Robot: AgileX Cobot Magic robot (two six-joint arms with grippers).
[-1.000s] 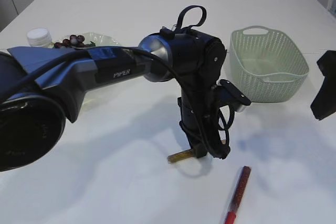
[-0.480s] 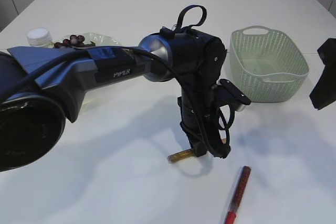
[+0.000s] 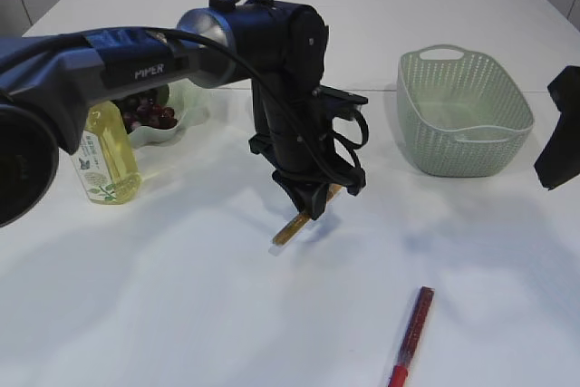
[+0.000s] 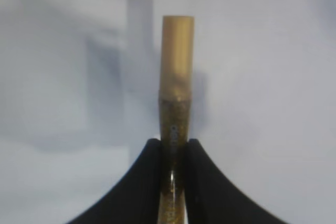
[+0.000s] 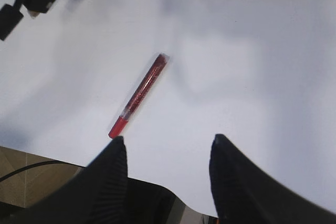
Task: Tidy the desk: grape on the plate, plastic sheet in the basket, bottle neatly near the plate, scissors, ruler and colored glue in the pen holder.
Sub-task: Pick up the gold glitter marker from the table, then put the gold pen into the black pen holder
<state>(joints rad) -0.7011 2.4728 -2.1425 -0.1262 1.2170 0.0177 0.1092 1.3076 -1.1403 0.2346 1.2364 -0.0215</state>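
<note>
My left gripper (image 3: 313,208) is shut on a gold glitter glue tube (image 3: 288,229) and holds it tilted above the middle of the table; in the left wrist view the tube (image 4: 176,77) sticks out past the jaws (image 4: 175,145). A red glitter glue tube (image 3: 410,335) lies at the front right and shows in the right wrist view (image 5: 139,94). My right gripper (image 5: 167,142) is open and empty, high at the right edge (image 3: 562,138). Grapes (image 3: 152,115) lie on the plate (image 3: 186,101), with the bottle (image 3: 107,156) beside it. No pen holder, scissors or ruler shows.
A pale green basket (image 3: 460,111) stands at the back right. The white table (image 3: 181,314) ends at its front edge, seen in the right wrist view (image 5: 63,161).
My left arm has lifted the gold glue tube off the table and swung left and back. The bottle and plate now show more. The right gripper has hardly moved.
</note>
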